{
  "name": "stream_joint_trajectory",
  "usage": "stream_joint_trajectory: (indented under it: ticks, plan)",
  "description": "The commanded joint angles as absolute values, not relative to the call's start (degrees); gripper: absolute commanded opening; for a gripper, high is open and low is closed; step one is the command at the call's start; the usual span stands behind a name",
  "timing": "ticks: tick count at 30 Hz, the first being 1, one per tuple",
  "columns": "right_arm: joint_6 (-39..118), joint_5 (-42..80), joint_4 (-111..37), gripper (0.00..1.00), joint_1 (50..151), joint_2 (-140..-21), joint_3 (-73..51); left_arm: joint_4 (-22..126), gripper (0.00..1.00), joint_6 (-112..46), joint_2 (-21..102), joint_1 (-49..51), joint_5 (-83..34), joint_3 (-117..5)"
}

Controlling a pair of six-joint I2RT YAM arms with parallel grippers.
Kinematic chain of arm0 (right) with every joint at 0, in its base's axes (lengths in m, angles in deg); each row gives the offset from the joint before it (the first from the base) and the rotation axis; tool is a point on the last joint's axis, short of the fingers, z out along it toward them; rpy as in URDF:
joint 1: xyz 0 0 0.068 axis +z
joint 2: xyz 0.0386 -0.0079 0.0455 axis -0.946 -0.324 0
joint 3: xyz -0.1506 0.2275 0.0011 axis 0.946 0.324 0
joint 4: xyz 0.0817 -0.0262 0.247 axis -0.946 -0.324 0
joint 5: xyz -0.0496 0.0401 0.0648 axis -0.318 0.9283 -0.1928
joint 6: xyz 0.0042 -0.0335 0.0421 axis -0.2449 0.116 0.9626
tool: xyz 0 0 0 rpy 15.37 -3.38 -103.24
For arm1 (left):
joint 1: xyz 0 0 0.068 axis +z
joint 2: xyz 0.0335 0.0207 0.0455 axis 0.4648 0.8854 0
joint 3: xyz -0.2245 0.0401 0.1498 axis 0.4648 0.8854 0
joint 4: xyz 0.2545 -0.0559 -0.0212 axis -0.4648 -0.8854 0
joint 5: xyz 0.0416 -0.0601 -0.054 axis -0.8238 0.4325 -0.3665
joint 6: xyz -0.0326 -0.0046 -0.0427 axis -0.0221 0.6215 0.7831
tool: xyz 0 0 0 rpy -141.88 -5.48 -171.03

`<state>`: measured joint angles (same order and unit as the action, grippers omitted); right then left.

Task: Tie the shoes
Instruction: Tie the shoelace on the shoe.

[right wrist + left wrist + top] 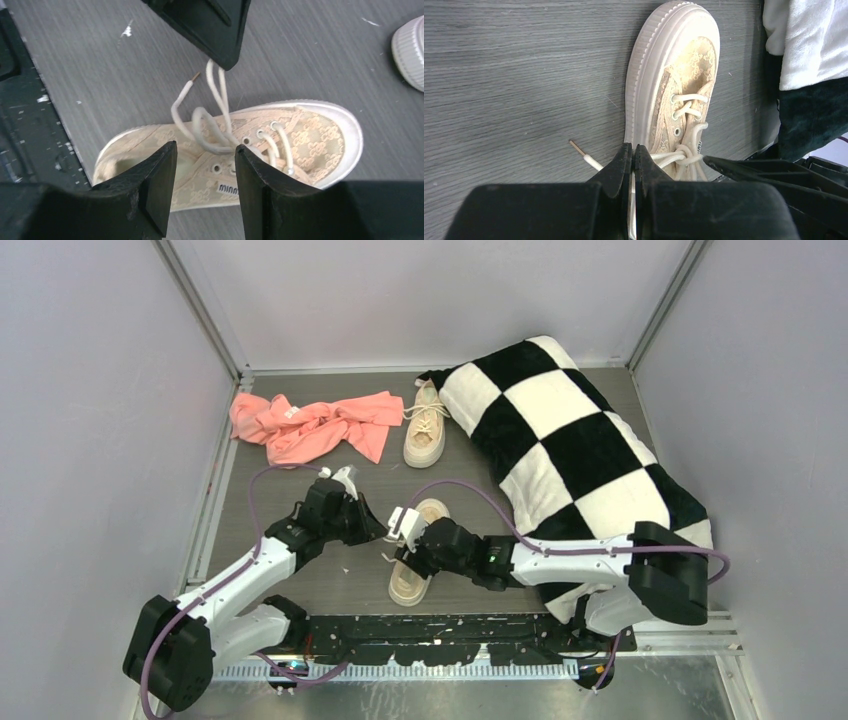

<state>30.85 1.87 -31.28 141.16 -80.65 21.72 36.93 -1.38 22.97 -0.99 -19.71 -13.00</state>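
Upper left: pink cloth (315, 425), bunched.

Left gripper (634, 150), centre: jaws pinched shut on a doubled lace (663, 159), drawn up off the near shoe (408, 585).

Near shoe, low centre: laces crossed at the top eyelets, no finished bow.

Right gripper (205, 150): jaws apart over the tongue, holding nothing.

Far shoe (427, 425), upper centre, against the pillow (570, 440): tied or not, can't tell.

Judgement: first knot under way, bow and likely second shoe left.

Table (300, 580): dark grey grain. Pale walls all round.

Grey wood-grain tabletop (370, 590), pale walls (100, 390), aluminium corner posts (201, 310), even light
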Motion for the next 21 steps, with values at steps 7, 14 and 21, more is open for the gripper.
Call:
stream_joint_trajectory:
  ticks: [7,14,21]
  plan:
    - [24.44,-8.15,-21.93,0.48,141.84,-86.77,18.0,38.46,0.0,-1.08,22.27,-0.51,-19.39,-14.13]
    - [30.54,-8.29,-21.49,0.46,141.77,-81.04,20.51,38.06,0.01,-1.25,22.2,-0.51,-19.5,-14.37]
    - [41.36,-3.63,-24.83,0.56,141.72,-70.6,24.1,38.14,0.0,-1.59,22.63,-0.51,-19.63,-14.83]
